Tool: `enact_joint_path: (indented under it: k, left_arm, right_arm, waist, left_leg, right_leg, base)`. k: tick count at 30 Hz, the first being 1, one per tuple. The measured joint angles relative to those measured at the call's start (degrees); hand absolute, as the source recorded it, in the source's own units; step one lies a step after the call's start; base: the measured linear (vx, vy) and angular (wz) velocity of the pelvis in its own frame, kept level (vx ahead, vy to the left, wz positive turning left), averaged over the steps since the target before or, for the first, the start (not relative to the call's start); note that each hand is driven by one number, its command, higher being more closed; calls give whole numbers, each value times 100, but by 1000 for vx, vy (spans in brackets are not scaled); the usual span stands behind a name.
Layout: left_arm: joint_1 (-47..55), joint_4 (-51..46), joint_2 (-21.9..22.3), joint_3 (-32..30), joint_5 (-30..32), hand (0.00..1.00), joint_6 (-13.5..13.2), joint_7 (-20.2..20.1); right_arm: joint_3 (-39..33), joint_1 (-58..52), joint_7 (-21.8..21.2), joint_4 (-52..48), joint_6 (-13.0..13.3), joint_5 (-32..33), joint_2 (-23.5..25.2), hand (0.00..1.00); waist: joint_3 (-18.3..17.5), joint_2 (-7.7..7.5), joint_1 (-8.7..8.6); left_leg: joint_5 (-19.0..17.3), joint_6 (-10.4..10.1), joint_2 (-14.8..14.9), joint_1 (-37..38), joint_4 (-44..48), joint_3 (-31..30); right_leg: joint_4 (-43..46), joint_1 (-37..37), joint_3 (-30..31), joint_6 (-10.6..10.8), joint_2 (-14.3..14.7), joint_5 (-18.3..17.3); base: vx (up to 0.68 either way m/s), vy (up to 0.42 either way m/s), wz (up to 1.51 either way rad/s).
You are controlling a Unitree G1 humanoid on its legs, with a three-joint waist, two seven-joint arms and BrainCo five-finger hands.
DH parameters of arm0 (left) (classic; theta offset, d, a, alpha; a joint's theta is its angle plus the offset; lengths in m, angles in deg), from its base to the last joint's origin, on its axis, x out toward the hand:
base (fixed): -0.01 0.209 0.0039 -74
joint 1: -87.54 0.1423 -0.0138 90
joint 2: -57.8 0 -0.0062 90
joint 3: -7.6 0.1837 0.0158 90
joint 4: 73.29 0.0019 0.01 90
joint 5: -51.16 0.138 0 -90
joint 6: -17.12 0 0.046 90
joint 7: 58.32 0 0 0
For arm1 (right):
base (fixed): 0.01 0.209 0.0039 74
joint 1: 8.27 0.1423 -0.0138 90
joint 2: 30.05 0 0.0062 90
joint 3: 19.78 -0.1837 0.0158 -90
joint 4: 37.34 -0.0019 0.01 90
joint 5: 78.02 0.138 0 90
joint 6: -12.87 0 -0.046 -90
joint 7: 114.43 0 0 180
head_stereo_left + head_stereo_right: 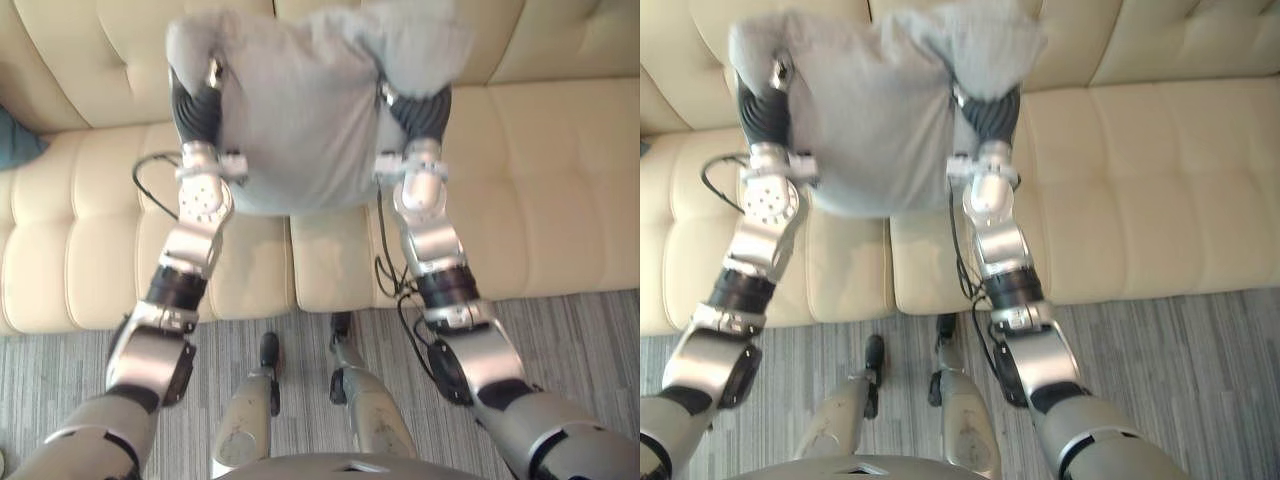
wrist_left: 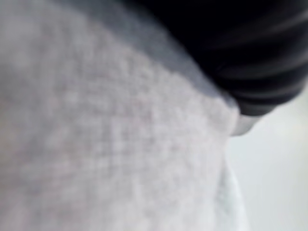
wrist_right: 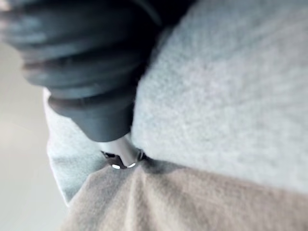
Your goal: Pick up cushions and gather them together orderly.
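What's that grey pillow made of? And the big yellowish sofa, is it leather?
The grey cushion looks like soft, matte, fuzzy fabric: a nubbly weave shows close up. The cream sofa looks like smooth leather or imitation leather: slight sheen, stitched tufted panels.

Silver-grey arms (image 1: 203,210), dark ribbed wrist covers (image 1: 196,114)

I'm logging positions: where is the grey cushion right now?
In the eye views the grey cushion is top centre, held between the left hand and the right hand, with the beige sofa behind it.
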Motion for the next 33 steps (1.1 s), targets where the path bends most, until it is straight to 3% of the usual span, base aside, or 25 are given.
enact_joint_path:
  k: [10, 11, 12, 13, 17, 26, 30, 33]
  left_arm:
    - [-1965, 1322, -419, -255, -32, 100, 97, 13]
    - [-2071, 1355, -438, -272, -80, 100, 100, 12]
    - [-2148, 1402, -439, -290, -84, 100, 99, 8]
    - [-2219, 1478, -443, -319, -88, 0, 101, 6]
    - [-2406, 1787, -497, -565, -337, 0, 115, -3]
    - [-2604, 1788, -529, -854, -405, 0, 51, -41]
    - [-2538, 1782, -940, -895, -522, 0, 42, -284]
    - [-2266, 1736, -1286, -1101, -600, 0, 23, -458]
  right_arm:
    - [-209, 1847, 204, 1254, 2, 341, -128, 100]
    - [-220, 1981, 203, 1327, 0, 421, -137, 0]
    - [-223, 2032, 203, 1330, 1, 454, -154, 0]
    - [-227, 2085, 204, 1353, 0, 464, -177, 0]
    - [-313, 2686, 200, 1753, 4, 530, -307, 0]
    - [-395, 2842, 193, 1495, 35, 639, -684, 0]
    - [-314, 2651, 33, 1252, 48, 973, -1038, 0]
    - [-248, 2304, -102, 1037, 40, 1289, -1418, 0]
  waist:
    - [774, 47, 47]
    - [863, 46, 60]
    - [864, 47, 70]
    - [865, 48, 77]
    - [1118, 49, 115]
    - [1118, 47, 174]
    - [1118, 45, 199]
    - [1118, 45, 215]
  left_leg:
    - [218, -33, -24, -381, -136, -208]
    - [236, -30, -41, -424, -163, -224]
    - [294, -31, -63, -502, -231, -252]
    - [351, -25, -80, -562, -299, -270]
    - [523, 32, -160, -740, -525, -266]
    - [707, 81, -269, -1082, -710, -204]
    - [724, 62, -249, -1218, -693, -127]
    - [705, 40, -178, -1202, -640, -8]
  right_leg:
    - [1, -412, 89, 40, -39, 140]
    - [1, -458, 88, 43, -56, 143]
    - [2, -554, 87, 63, -78, 162]
    - [1, -640, 94, 67, -97, 178]
    - [2, -938, 247, 111, -180, 336]
    - [2, -1371, 520, 206, -294, 466]
    - [4, -1527, 545, 208, -275, 467]
    - [5, -1530, 635, 366, -211, 588]
  base:
    - [3, 97, 12]
    - [-9, 89, 13]
    - [-4, 79, 15]
    - [-1, 92, 20]
    - [-16, 88, 3]
    - [-23, 74, 3]
    - [-23, 31, -6]
    - [-13, 30, -18]
